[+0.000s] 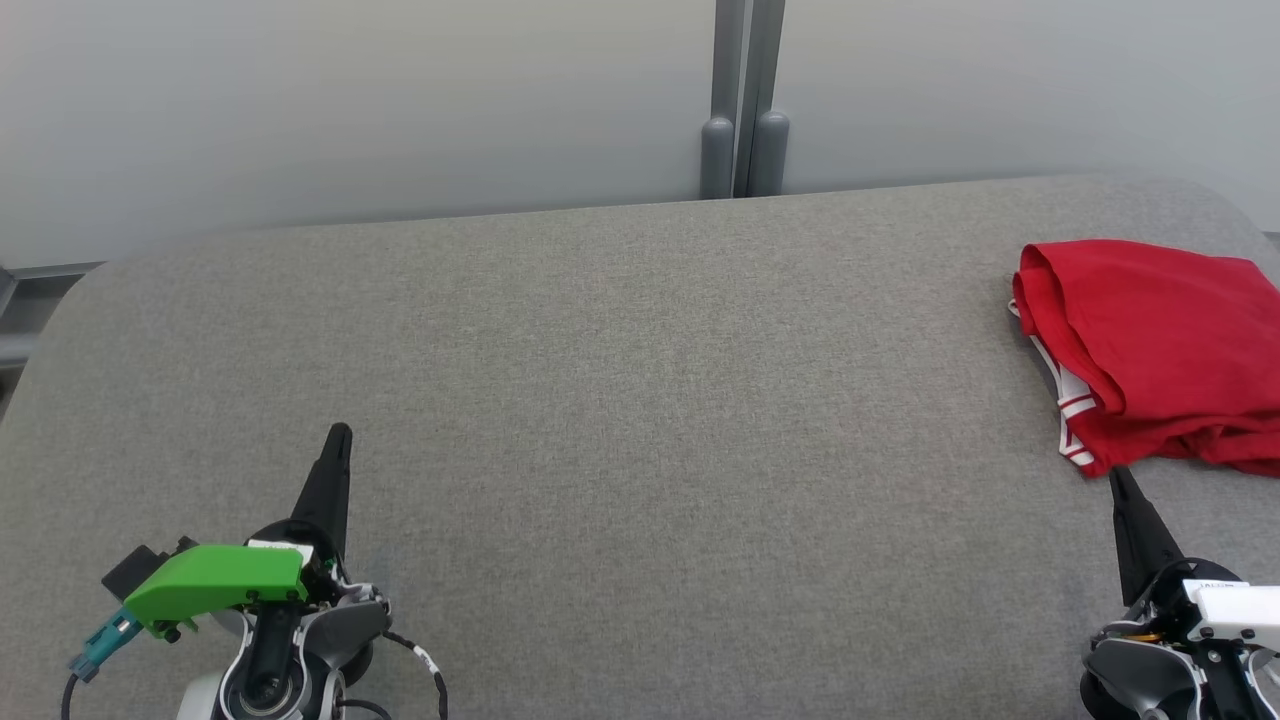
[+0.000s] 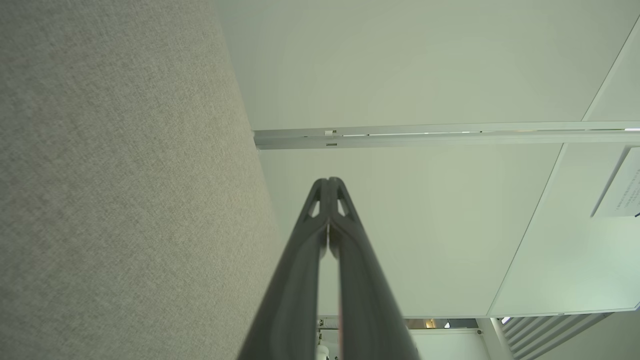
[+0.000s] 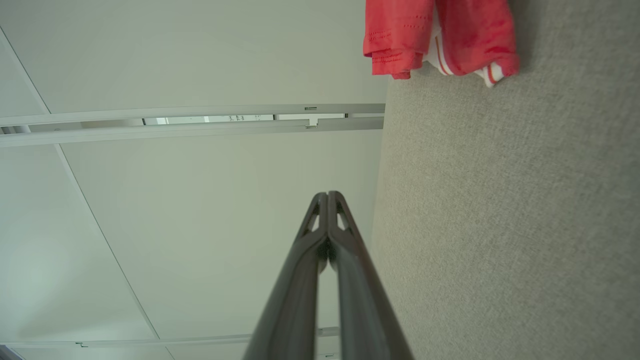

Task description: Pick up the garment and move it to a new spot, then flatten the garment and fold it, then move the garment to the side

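The table (image 1: 640, 400) is covered in grey woven cloth, matt and coarse-grained. The garment (image 1: 1160, 340) is seen as soft red cloth, smooth, with white ribbed trim. Dark matt plastic is shown on the left gripper (image 1: 339, 434) and right gripper (image 1: 1117, 476); the green cover (image 1: 215, 582) is made of smooth plastic.
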You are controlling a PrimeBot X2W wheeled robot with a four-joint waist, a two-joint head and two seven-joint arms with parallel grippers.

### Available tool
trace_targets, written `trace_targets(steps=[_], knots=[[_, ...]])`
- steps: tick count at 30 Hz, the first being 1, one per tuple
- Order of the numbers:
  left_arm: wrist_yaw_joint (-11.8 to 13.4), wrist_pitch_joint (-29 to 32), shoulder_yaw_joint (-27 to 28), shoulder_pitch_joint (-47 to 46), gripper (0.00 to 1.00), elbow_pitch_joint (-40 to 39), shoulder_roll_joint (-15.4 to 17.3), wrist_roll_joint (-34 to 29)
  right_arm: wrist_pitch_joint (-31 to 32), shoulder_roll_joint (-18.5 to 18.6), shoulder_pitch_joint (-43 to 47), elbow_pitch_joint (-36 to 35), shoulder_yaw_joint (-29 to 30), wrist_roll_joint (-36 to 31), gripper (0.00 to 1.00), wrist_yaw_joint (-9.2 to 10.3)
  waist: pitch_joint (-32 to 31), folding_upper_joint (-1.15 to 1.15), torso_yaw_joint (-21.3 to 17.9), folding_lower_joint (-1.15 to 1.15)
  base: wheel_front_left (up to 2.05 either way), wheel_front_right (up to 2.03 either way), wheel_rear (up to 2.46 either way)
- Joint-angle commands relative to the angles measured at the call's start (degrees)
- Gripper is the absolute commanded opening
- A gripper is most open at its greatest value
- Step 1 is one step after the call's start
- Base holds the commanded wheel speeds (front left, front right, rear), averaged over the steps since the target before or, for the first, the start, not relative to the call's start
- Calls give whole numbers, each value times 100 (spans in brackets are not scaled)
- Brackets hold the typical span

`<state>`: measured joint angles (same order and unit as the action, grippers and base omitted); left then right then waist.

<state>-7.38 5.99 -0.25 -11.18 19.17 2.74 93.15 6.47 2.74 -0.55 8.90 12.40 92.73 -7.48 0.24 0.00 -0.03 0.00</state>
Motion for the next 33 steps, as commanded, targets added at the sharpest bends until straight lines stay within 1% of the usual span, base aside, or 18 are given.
trace_targets(steps=[1,33], knots=[[-27,20,-4,-69,0,-11,25,12,5,27,-43,-24,11,37,0,-2,0,0,0,0,0,0,0],[-27,20,-4,-69,0,-12,25,13,5,27,-44,-25,11,38,0,-2,0,0,0,0,0,0,0]])
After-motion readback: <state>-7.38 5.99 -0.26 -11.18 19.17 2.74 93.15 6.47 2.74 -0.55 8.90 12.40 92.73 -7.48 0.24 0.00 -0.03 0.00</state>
